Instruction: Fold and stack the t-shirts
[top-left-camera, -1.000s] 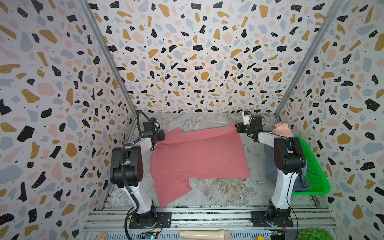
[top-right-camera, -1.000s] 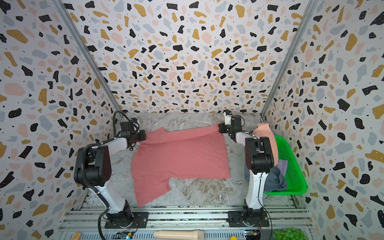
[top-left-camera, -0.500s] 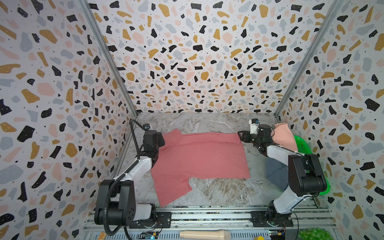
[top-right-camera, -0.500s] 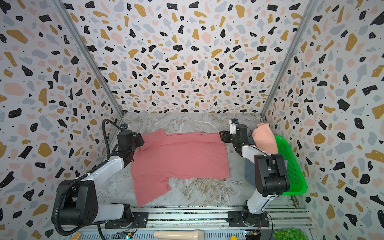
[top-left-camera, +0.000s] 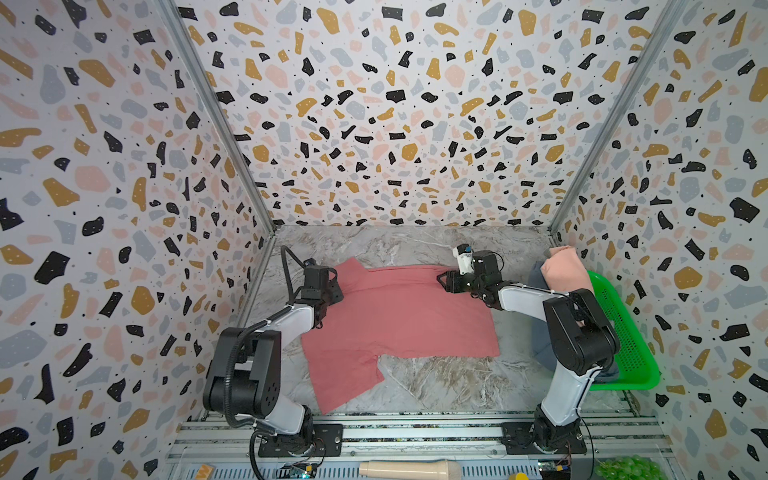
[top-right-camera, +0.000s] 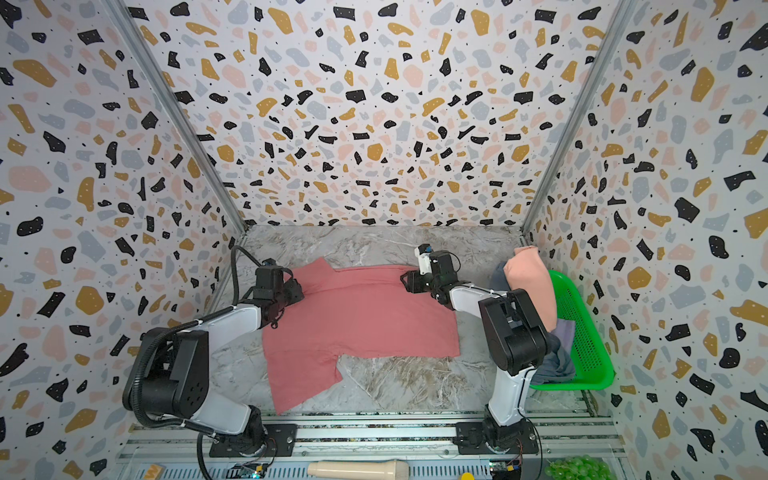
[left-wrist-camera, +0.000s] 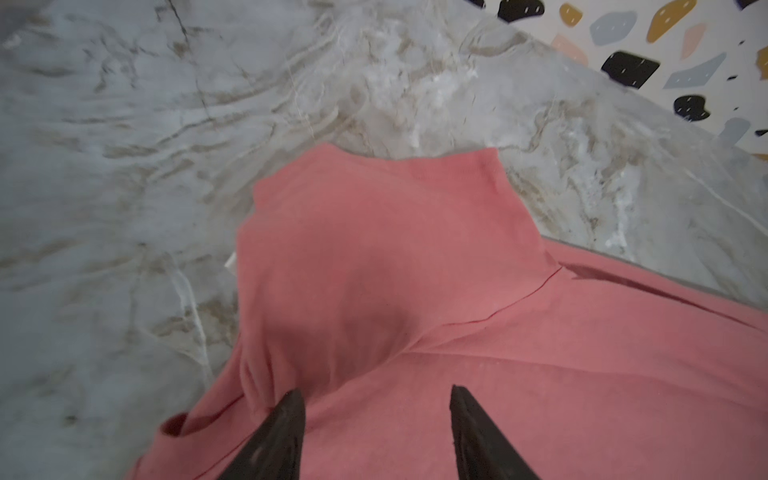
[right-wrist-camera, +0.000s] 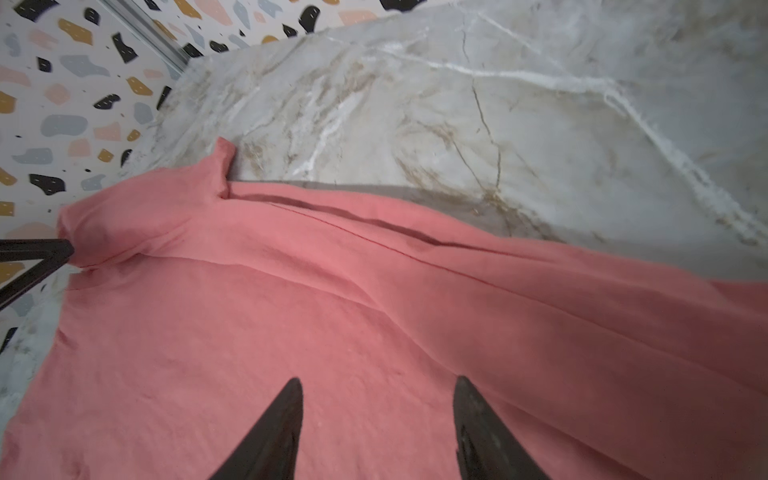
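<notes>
While the rose-red t-shirt (top-left-camera: 399, 316) lies spread flat across the middle of the marble tabletop (top-left-camera: 436, 386), with one sleeve pointing toward the near edge, the left fingers (left-wrist-camera: 286, 432) stand parted over its far left corner, grasping nothing. The right fingers (right-wrist-camera: 282, 419) are likewise released and empty over the far right corner. A peach t-shirt (top-left-camera: 565, 270) and a blue-grey t-shirt (top-left-camera: 539, 345) drape over the green basket (top-left-camera: 623, 345) on the right.

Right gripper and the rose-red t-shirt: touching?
Cannot tell. The right wrist view shows the right gripper open over the rose-red t-shirt, nothing pinched; whether its tips rest on cloth is unclear.
</notes>
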